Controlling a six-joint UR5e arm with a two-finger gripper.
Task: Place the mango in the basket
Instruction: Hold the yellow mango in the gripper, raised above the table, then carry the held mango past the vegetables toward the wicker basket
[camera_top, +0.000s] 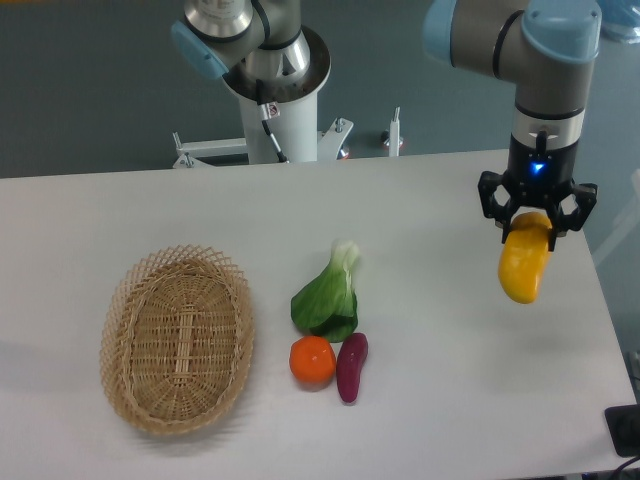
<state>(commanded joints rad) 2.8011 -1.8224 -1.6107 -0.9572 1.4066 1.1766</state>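
Observation:
My gripper (536, 220) is shut on the mango (524, 262), a smooth yellow-orange oblong fruit that hangs from the fingers above the right side of the white table (430, 210). The basket (177, 339), an oval tan wicker one with a lacy rim, stands at the front left of the table and holds nothing. The gripper is far to the right of the basket.
Between gripper and basket lie a green leafy vegetable (328, 297), a round orange (312, 361) and a purple sweet potato (351, 366). The arm's base (280, 95) stands behind the table's far edge. A black object (625, 430) sits at the front right corner.

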